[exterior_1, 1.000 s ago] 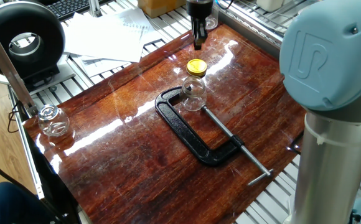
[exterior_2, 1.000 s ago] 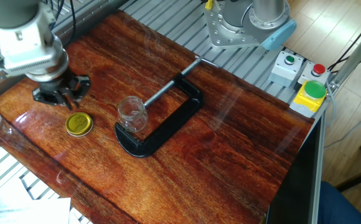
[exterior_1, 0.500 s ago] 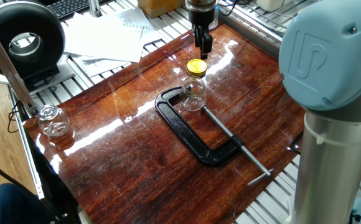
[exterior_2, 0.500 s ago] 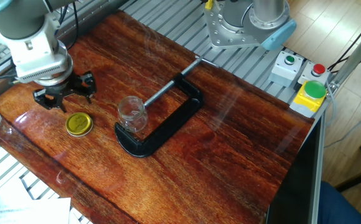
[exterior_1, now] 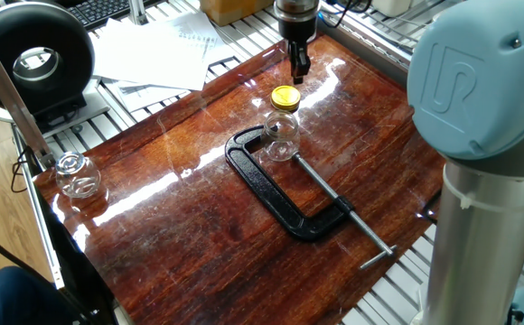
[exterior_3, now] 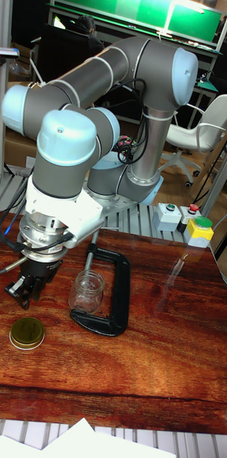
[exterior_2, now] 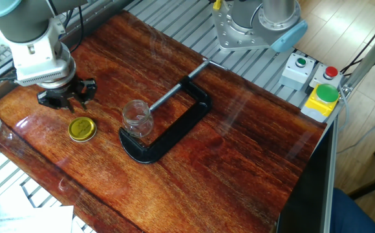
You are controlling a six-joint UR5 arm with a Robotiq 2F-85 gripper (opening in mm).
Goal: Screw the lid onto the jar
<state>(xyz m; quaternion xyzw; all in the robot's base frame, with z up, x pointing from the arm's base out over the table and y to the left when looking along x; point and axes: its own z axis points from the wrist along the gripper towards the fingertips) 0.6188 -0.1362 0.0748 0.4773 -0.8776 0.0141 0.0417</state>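
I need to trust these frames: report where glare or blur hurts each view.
One fixed view: bright glare streaks the wooden table behind the yellow lid; the near arm housing is soft. Other fixed view: even, faint sheen. Tall fixed view: sharp, dim background.

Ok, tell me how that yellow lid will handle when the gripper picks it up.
The lid looks thin and shiny, so probably light and rigid but slippery between the fingers. It lies flat on the table, so it likely won't roll, though a low rim leaves little to pinch. The gripper hangs beside it.
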